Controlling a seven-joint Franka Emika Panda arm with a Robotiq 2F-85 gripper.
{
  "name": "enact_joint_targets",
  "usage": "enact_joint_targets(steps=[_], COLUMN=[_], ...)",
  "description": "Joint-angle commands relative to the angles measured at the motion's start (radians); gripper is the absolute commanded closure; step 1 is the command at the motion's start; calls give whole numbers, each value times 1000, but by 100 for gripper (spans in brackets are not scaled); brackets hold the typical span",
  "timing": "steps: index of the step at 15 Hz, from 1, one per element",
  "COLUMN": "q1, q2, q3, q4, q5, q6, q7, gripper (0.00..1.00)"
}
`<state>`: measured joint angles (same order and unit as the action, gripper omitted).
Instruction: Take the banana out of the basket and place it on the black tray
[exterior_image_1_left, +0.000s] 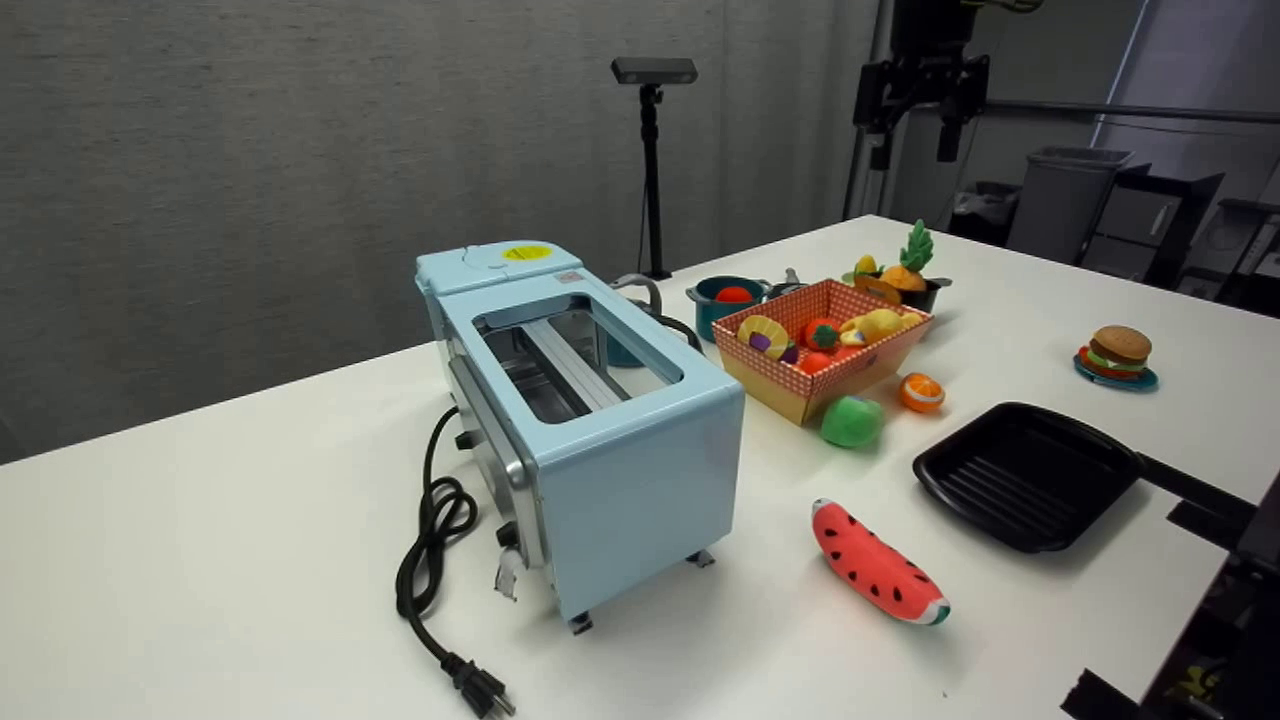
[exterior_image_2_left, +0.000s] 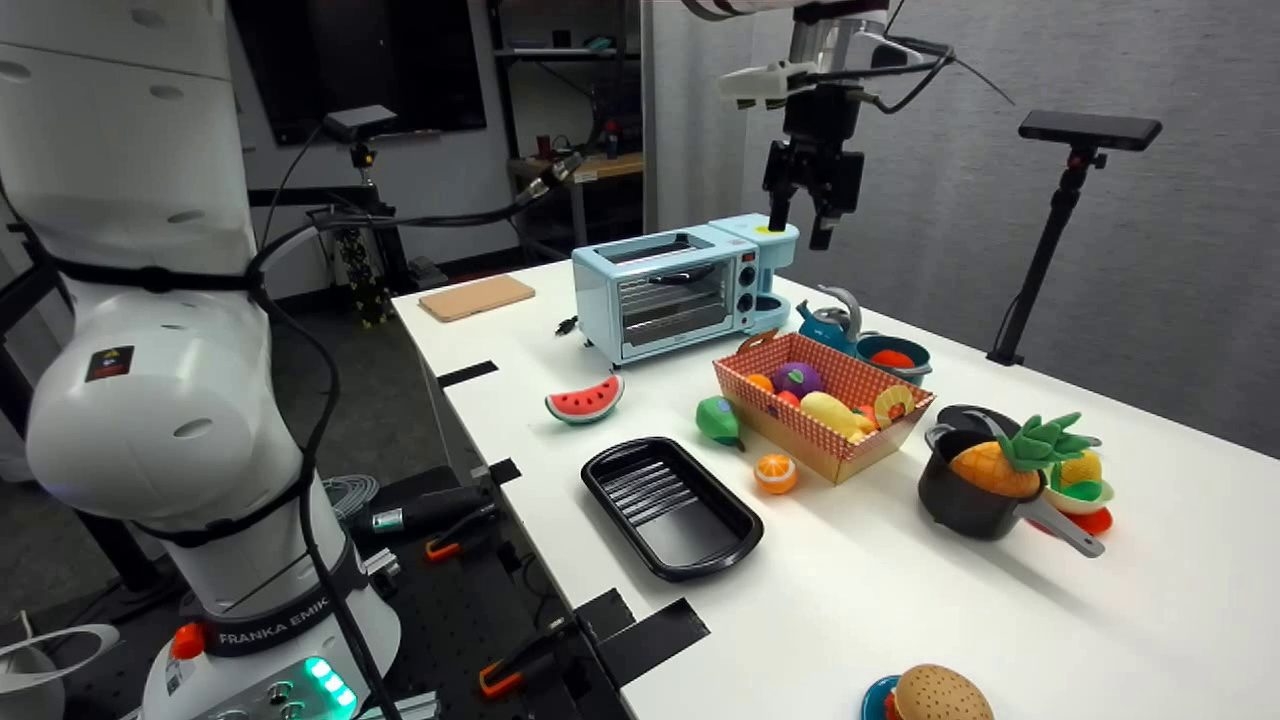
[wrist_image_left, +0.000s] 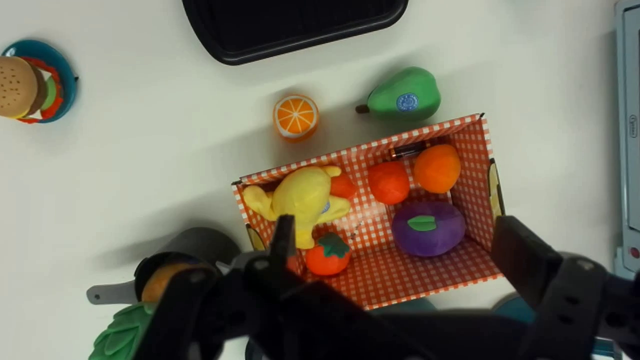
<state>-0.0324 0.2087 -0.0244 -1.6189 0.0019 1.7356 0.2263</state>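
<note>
Gripper: well above the gingham basket, fingers spread wide with nothing between them, presumably to straddle the fruit on the way down.
Plush banana: in the basket, near one short end, lying partly over a red fruit; it looks graspable from above, though the walls there may crowd a finger.
Black tray: outside the basket along a long side, probably for a short carry; toy orange and green pear lie between.
Toaster oven: beyond the basket's short end farther from the banana.
White tabletop: under the basket, with black tape at its edge on the tray side.
Gray curtain: behind the basket, a stand-mounted camera in front of it.
</note>
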Motion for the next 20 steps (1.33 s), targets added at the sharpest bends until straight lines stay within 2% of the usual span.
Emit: enact_joint_targets(steps=[1, 10, 20], q1=[6, 2, -20], q2=[15, 46, 316], q3=[-8, -10, -52], q4=[9, 40, 285], q5=[2, 5, 10], q6=[-7, -18, -154], q7=[-4, -13, 17], gripper=[0, 0, 0])
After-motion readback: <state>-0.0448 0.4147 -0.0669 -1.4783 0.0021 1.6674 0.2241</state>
